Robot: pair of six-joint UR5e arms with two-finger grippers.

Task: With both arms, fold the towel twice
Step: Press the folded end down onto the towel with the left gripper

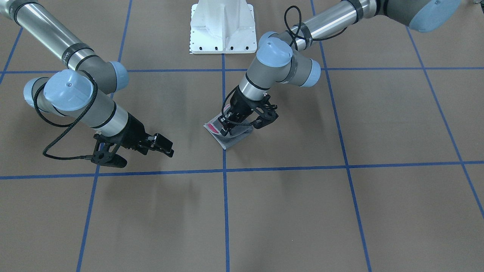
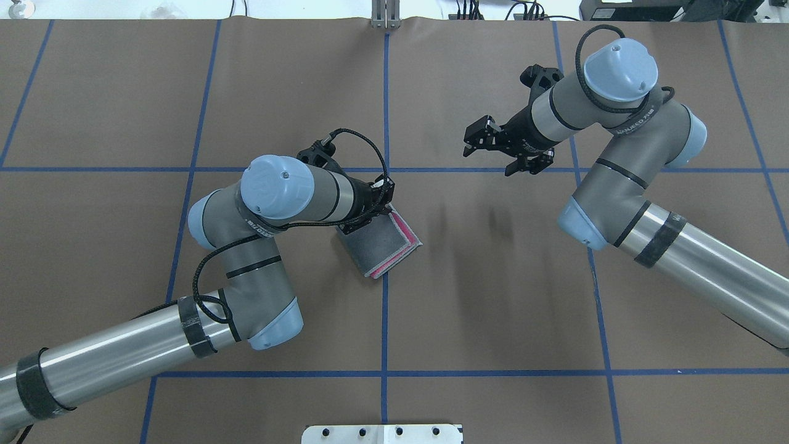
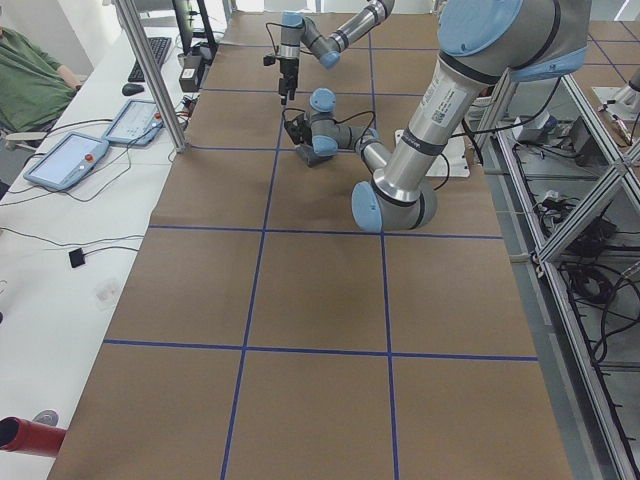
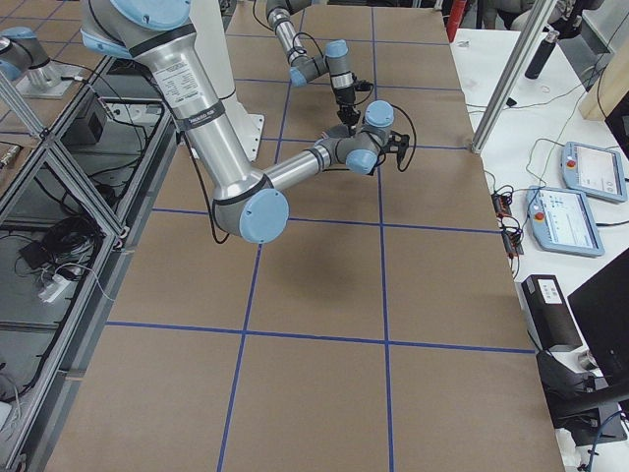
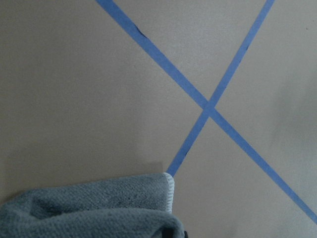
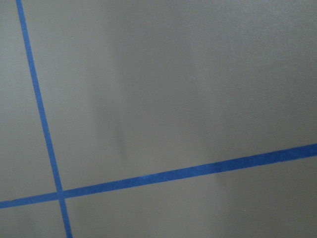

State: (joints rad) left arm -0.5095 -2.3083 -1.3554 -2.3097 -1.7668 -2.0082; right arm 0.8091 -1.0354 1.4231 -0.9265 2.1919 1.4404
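Towel folded to a small packet, grey face up, with pink layers showing along one side. We see the left gripper holding a lifted flap of the towel above the packet. Its fingers stand close together and appear to pinch the cloth there. In the left wrist view the grey terry bunches up at the bottom of the picture, its stitched border ending just beside a blue tape line. The rest of the towel lies flat on the table. It sits across the central tape line, on the robot's side of a tape crossing and near it.

We find the right gripper well apart from the towel, on the robot's right. It hangs above the brown surface with its fingers parted and nothing between them. Its wrist view shows only bare surface and two crossing tape lines.

Outward from the fingers, the left arm bends at the elbow and reaches in over the towel. The right arm folds back on itself, its wrist turned toward the table's middle. The white pedestal base stands between the two arms at the table's edge.
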